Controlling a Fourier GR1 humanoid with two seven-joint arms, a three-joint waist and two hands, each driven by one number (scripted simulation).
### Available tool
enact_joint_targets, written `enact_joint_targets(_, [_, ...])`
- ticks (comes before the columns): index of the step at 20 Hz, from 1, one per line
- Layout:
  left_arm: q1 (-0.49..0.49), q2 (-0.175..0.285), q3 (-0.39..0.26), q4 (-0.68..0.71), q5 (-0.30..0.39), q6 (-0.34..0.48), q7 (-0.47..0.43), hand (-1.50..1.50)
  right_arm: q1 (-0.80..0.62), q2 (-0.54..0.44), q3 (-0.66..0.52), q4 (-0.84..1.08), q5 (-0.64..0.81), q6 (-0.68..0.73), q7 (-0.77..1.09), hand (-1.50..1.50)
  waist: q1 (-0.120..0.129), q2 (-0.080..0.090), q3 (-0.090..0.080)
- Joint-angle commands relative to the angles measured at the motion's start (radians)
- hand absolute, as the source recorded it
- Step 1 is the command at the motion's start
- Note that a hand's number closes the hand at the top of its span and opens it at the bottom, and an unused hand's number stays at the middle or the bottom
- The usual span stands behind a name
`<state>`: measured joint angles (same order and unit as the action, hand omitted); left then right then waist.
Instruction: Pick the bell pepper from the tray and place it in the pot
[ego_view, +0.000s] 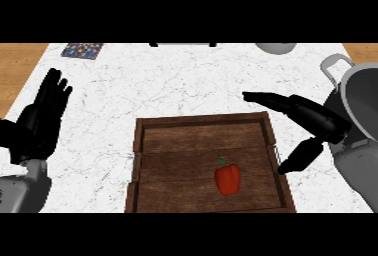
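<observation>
I have the bell pepper (227, 179) lying on its side inside the wooden tray (199, 120), toward the tray's near right corner, with its stem pointing at the tray's far side. Nothing is touching it. My right hand (317, 120) hangs just off the tray's right rim, holding nothing, with its fingers stretched apart toward the tray's far right corner and its thumb dropped beside the rim. I read that spread as readiness to come over the rim and close on the pepper. The pot (362, 95) stands right of the tray, beyond that hand, so this arm suits both the pick and the short carry. My left hand (44, 112) rests open, fingers up, well left of the tray, out of the way since one hand should be enough here. The pick is not yet begun.
</observation>
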<state>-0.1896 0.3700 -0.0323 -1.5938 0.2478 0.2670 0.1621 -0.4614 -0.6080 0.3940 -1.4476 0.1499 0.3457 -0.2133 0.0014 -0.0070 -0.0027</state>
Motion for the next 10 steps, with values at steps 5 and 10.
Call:
enact_joint_targets(5, [-0.018,-0.009,0.004,-0.020,-0.017,0.007,0.016,0.00,-0.012,0.070,0.210,-0.227,0.116,0.125,0.408,-1.50,-0.008,0.001,0.001])
enact_joint_targets(10, [-0.006,0.017,0.057,-0.021,-0.001,-0.040,0.035,0.00,0.009,0.155,0.211,-0.264,0.121,0.203,0.565,-1.50,-0.001,0.005,0.002])
